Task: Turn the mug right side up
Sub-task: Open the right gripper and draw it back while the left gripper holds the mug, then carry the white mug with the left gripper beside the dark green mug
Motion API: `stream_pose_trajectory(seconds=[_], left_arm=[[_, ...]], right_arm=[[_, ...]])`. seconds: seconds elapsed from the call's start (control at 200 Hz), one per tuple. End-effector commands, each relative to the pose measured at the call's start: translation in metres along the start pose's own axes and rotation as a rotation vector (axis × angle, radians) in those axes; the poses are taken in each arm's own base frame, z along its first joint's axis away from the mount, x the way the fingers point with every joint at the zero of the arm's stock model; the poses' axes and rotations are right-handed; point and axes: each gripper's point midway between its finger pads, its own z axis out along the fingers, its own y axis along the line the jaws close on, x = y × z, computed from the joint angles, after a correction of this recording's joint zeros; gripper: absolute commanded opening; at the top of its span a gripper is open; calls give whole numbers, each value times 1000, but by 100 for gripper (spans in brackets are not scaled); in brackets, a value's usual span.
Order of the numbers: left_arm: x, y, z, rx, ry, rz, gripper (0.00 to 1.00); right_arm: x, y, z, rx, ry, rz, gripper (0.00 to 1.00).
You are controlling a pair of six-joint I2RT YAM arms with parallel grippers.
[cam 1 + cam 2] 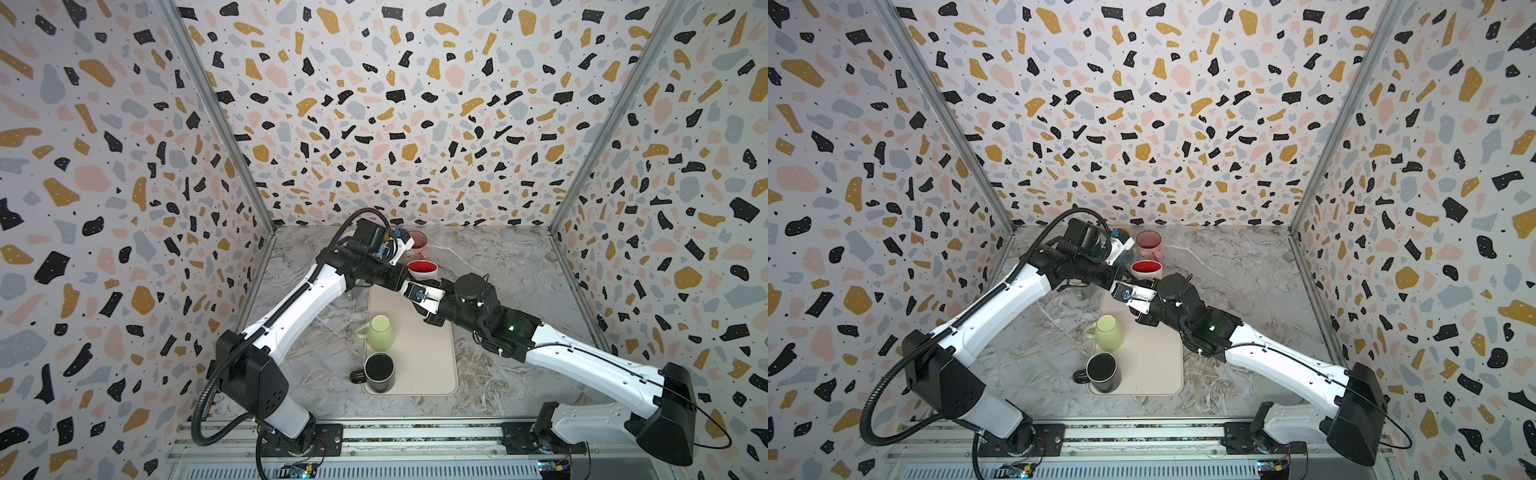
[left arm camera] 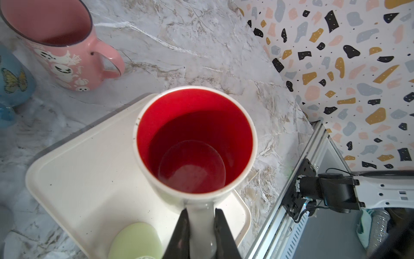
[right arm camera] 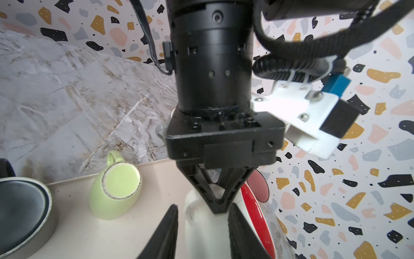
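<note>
White red-lined ceramic mug [image 2: 195, 143] hung in the air above the cream mat [image 2: 89, 170]. Left gripper [image 2: 201, 212] pinched its handle. Right gripper [image 3: 202, 208] straddled the body, jaws parted, not clamping. Glazed, rigid, probably slippery, chippable: handle's the best hold.

Both arms are the same two-tone build: glossy white shells on the left arm [image 1: 299, 299] and right arm [image 1: 582, 361], plus chunky black shoulder housings [image 1: 257, 382] down around 7 and 5 o'clock in both top views. The left one has a fat ribbed black conduit [image 1: 203, 399] looping off it, and the right one has a tiny green light [image 1: 510, 327] on its black forearm. There's a white camera bracket [image 3: 291, 116] with silver screws and a blue block [image 3: 336, 86]. The left gripper [image 2: 201, 212] has black wedge-shaped fingers [image 2: 181, 235].
</note>
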Motion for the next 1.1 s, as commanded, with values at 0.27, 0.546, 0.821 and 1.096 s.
stream_pose_trajectory(seconds=[0.27,0.546,0.821,1.096], left_arm=[[-65,54,-33,-179,-240,-18,0],[-72,64,-35,-205,-289,-25,0],[-78,89,-87,-398,-422,-40,0],[-61,133,-158,-602,-608,-112,0]], right_arm=[[9,-21,-40,97,40,75,35],[16,-22,-42,120,61,78,34],[16,-22,-40,124,53,79,33],[15,-20,-34,109,43,76,32]])
